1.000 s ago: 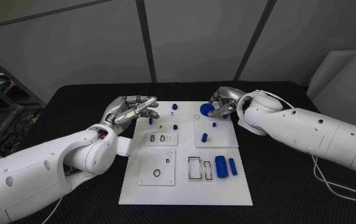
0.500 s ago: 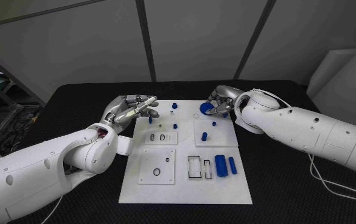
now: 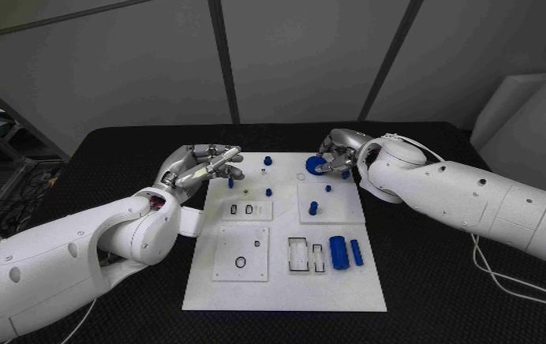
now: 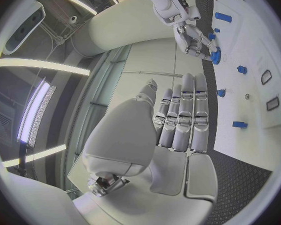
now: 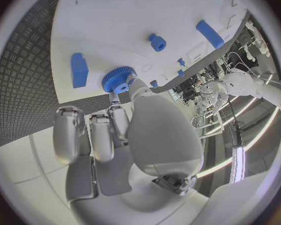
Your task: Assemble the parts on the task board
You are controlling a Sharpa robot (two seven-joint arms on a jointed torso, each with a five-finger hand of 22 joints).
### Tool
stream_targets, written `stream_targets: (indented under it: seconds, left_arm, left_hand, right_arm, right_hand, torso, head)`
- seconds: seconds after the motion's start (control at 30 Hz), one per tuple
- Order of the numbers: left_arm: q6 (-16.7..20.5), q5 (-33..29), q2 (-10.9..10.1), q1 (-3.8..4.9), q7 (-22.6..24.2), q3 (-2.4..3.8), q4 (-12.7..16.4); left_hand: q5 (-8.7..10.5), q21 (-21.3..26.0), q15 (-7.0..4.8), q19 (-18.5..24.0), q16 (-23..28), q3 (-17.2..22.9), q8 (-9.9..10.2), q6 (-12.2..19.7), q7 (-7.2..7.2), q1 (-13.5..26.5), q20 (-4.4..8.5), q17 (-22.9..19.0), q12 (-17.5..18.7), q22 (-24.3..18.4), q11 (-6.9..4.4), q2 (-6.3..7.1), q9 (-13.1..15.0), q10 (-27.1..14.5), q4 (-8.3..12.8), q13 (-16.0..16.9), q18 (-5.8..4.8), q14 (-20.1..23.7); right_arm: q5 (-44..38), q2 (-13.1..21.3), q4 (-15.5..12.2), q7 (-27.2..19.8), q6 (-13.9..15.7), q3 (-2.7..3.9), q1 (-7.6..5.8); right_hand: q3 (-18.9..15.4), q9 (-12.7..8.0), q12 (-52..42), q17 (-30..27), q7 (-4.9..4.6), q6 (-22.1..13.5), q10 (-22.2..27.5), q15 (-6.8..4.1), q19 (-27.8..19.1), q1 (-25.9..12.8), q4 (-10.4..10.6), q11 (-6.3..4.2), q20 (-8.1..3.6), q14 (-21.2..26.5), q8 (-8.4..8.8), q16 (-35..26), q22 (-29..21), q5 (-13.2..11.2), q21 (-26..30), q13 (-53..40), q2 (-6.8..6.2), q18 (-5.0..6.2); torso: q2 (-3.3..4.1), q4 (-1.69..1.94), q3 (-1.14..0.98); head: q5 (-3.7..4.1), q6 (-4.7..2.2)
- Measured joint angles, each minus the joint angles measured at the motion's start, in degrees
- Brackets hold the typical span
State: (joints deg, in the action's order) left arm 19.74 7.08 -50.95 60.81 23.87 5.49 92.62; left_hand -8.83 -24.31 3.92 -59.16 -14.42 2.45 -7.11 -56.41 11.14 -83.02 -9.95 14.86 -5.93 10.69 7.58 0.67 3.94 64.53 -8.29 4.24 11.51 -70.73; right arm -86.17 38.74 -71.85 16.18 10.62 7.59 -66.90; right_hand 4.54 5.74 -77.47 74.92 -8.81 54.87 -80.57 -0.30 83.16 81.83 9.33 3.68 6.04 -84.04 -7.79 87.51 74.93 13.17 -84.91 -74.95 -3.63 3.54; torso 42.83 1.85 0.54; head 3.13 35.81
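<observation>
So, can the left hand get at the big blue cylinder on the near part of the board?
Probably yes: the left hand holds nothing, and the big blue cylinder lies uncovered on the task board.

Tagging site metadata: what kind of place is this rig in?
Likely a robotics lab or test cell: a black table backed by plain grey wall panels, with a white task board of small blue parts.

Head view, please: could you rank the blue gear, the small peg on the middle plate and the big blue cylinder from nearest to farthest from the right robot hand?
1. Blue gear: held at the right robot hand, far edge of the board.
2. Small peg: mid-board.
3. Big cylinder: near edge, lying flat.
</observation>
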Motion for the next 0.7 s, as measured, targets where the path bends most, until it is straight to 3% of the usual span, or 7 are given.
stream_targets:
  seconds: [0.23,0.27,0.33,0.7]
  left_arm:
    - [-0.07,0.00,-0.01,0.00,-0.06,0.00,-0.02]
    - [-0.09,0.00,-0.01,0.00,-0.07,0.00,-0.03]
    - [-0.10,0.00,-0.01,0.00,-0.09,0.00,-0.05]
    - [-0.16,0.00,0.04,-0.01,-0.14,0.00,-0.20]
  left_hand:
    - [0.00,0.00,0.18,0.00,0.24,0.00,0.06,0.00,0.00,0.00,0.00,0.04,0.05,0.00,0.00,0.00,0.00,0.00,0.00,0.00,0.00,0.18]
    - [0.00,0.00,0.19,0.00,0.32,0.00,0.21,0.00,0.00,0.00,0.00,0.13,0.23,0.00,0.00,0.00,0.00,0.00,0.00,0.00,0.00,0.19]
    - [0.00,0.00,0.19,0.00,0.32,0.00,0.21,0.00,0.00,0.00,0.00,0.18,0.23,0.00,0.00,0.00,0.00,0.00,0.00,0.00,0.00,0.19]
    - [0.00,0.00,0.19,0.00,0.32,0.00,0.20,0.00,0.00,0.00,0.00,0.17,0.23,0.00,0.00,0.00,0.00,0.00,0.00,0.00,0.00,0.19]
  right_arm:
    - [-1.38,0.12,-0.47,0.14,0.01,0.00,0.00]
    - [-1.64,0.16,-0.73,0.14,0.06,-0.03,0.02]
    - [-2.07,0.21,-1.32,0.13,0.24,-0.08,0.08]
    - [-8.05,0.85,-7.31,-0.20,4.43,-0.10,0.17]
  right_hand:
    - [1.41,0.01,-1.28,0.00,0.32,1.40,-0.77,0.00,0.20,0.67,-0.92,-0.29,-0.20,0.00,-0.34,0.23,0.00,-0.74,-0.01,0.00,0.66,-0.09]
    - [1.45,0.01,-1.58,0.00,0.46,1.57,-1.14,0.00,0.28,0.75,-0.93,-0.29,-0.28,0.00,-0.34,0.23,0.00,-0.74,-0.01,0.00,0.73,-0.91]
    - [1.75,0.01,-1.90,-0.01,0.56,1.69,-1.33,0.00,0.41,0.82,-0.92,-0.30,-0.41,0.00,-0.34,0.23,0.00,-0.39,-0.25,0.00,0.80,-0.92]
    - [1.92,0.03,-2.55,-0.01,0.53,2.12,-1.74,0.00,0.41,0.89,-1.04,-0.31,-0.41,0.00,-0.12,0.46,-0.01,-0.30,-0.67,0.01,0.86,-0.92]
  torso:
    - [-0.02,0.00,-0.02]
    - [-0.03,0.00,-0.03]
    - [-0.03,0.00,-0.05]
    - [-0.07,-0.02,-0.06]
  head:
    - [-0.09,0.09]
    - [-0.09,0.09]
    - [-0.09,0.09]
    - [-0.08,-0.24]
